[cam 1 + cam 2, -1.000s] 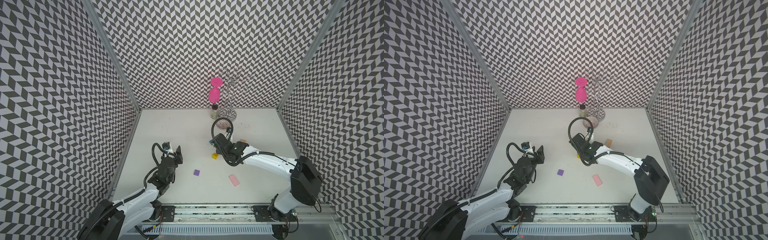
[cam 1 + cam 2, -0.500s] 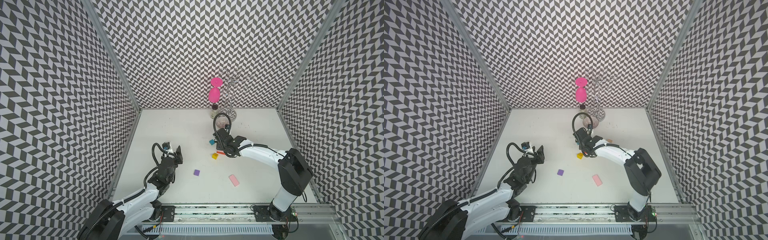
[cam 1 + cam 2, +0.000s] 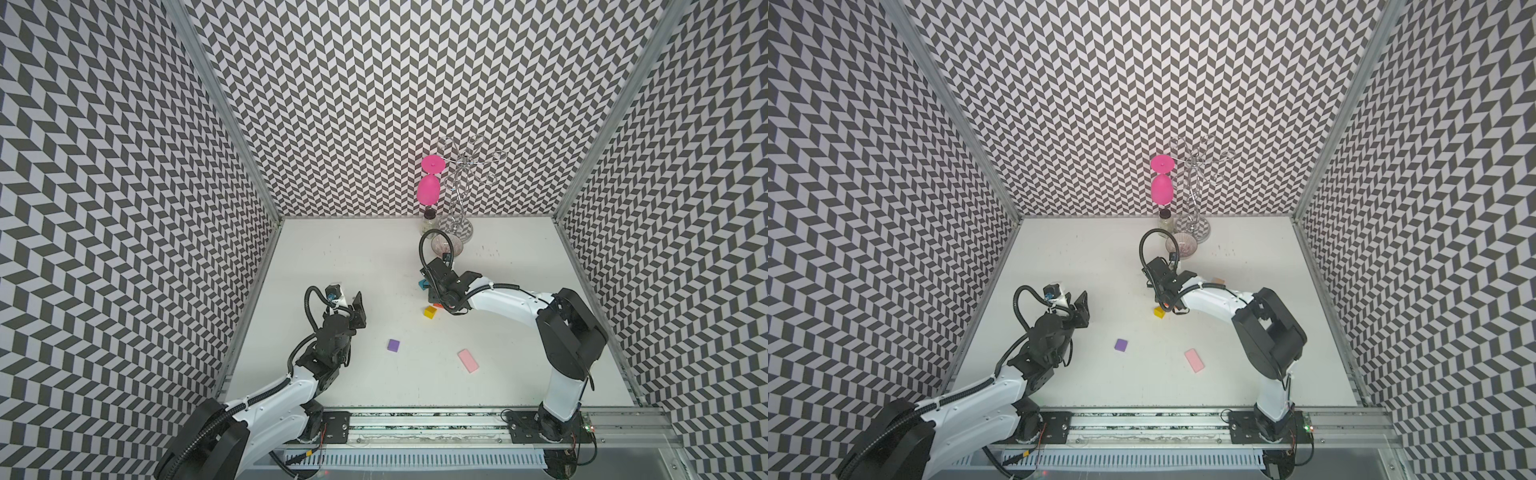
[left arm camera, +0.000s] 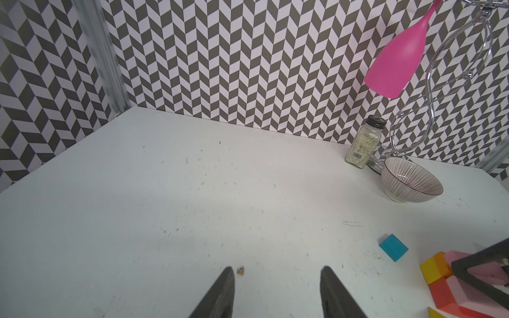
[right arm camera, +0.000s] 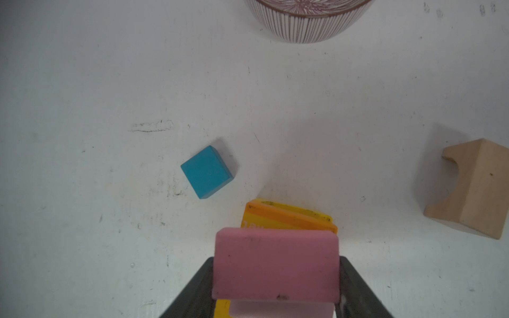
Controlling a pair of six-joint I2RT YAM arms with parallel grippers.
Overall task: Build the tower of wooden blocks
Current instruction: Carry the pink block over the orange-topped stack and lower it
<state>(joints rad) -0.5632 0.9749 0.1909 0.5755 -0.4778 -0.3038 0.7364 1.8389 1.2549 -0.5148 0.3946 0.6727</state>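
White table (image 3: 365,257), mid-scene: my right gripper (image 5: 276,275) clamps a pink slab (image 5: 275,256) above the block stack (image 5: 289,217); my left gripper (image 4: 278,271) sits near-left, parted and empty.

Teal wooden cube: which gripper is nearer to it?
Right. The right gripper, holding a pink wooden slab, is just beside the cube; the left gripper is far across the table.

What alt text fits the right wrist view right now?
The right pincer grips a pink slab over orange and yellow blocks. A teal cube, a plain wood arch block and a striped bowl sit apart on the white table.
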